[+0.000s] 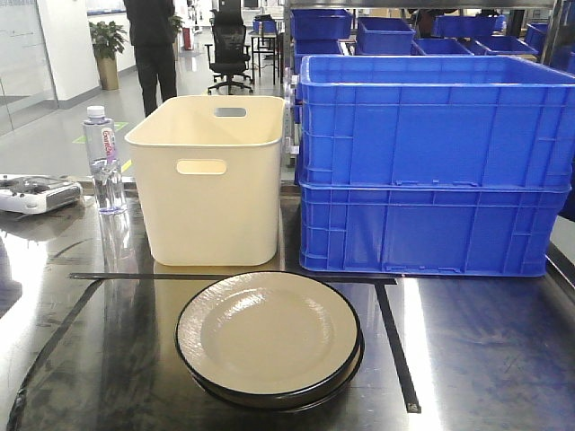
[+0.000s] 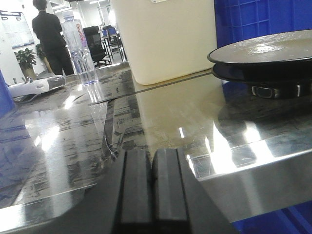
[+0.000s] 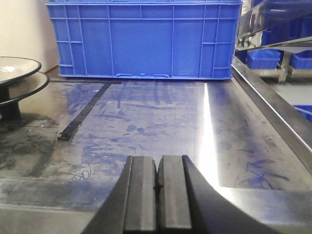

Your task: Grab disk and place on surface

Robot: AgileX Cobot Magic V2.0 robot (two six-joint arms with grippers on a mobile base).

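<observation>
Two stacked cream disks with black rims [image 1: 268,336] lie inside the black tape rectangle [image 1: 395,346] on the dark glossy surface [image 1: 485,359]. The stack shows edge-on at the right of the left wrist view [image 2: 265,53] and at the left edge of the right wrist view [image 3: 17,73]. My left gripper [image 2: 152,163] is shut and empty, low at the table's near edge, left of the disks. My right gripper [image 3: 158,168] is likewise shut on nothing, near the front edge, right of the disks. Neither gripper appears in the front view.
A cream plastic bin [image 1: 211,175] stands behind the disks. Two stacked blue crates [image 1: 436,171] fill the back right. A water bottle [image 1: 105,160] and a white controller [image 1: 36,192] sit at the back left. A person [image 1: 153,49] stands far behind.
</observation>
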